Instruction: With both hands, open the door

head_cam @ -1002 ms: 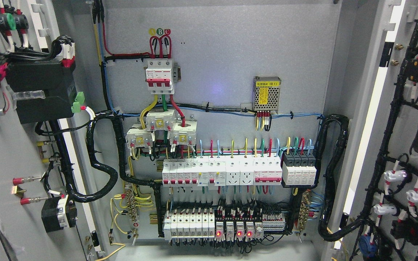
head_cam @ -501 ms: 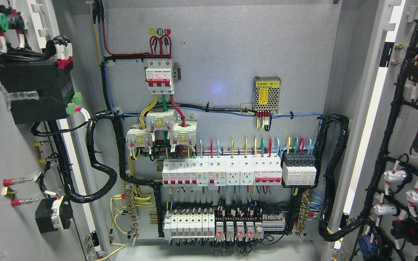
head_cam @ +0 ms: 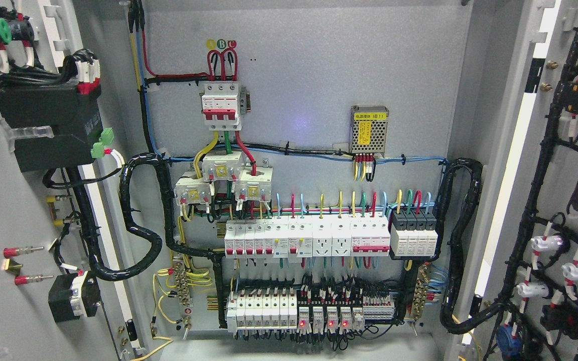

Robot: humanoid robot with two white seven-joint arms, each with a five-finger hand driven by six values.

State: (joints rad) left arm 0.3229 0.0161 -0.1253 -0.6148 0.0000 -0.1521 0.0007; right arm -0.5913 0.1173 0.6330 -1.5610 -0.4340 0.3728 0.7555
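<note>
Both cabinet doors stand wide open: left door at the frame's left edge, right door at the right. I see neither hand, so I cannot tell their fingers. Pushing blindly further could strain the black cables.

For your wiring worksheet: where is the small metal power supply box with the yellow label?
In the head view, the power supply box sits on the back panel, upper right of centre, right of the red-and-white breaker.

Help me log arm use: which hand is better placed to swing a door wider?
Neither can be picked: no hand or arm shows. The left door and right door both stand wide open.
</note>
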